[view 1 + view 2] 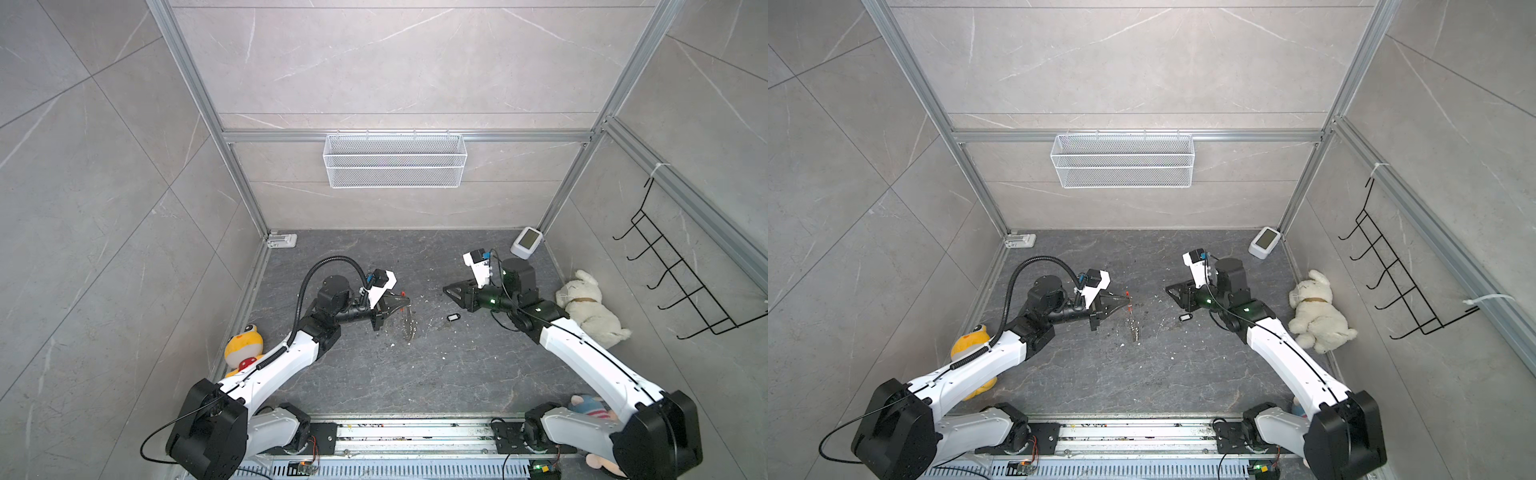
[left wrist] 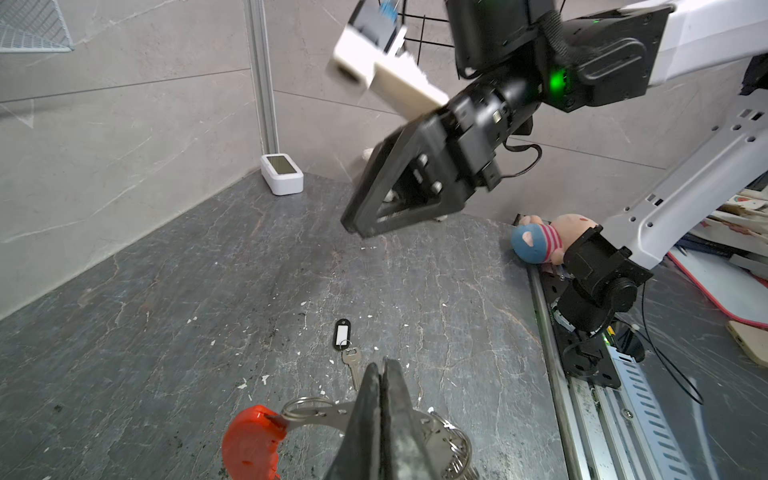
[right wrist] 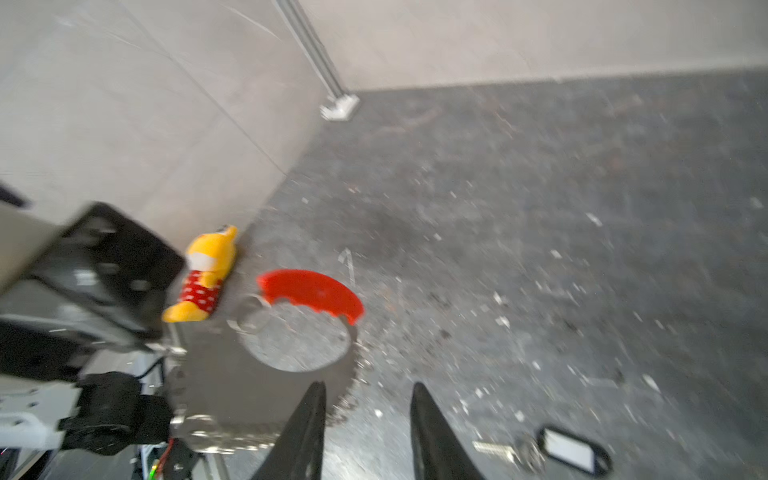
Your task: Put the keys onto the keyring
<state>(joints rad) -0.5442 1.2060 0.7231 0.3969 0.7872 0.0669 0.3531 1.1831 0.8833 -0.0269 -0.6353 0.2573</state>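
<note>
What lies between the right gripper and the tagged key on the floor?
Only bare, speckled floor separates the right gripper from the key, shown in the left wrist view.

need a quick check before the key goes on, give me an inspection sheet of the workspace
surface: dark stone-look table, scattered white flecks
job's things: keys lying flat, untouched; keyring with red bar held by left gripper
clutter: yellow plush, white plush, blue-pink plush, white display box
grippers: left gripper shut on keyring; right gripper open, empty
cables: black corrugated hose arching over left arm
surroundings: mesh basket on back wall, black hook rack on side wall
</note>
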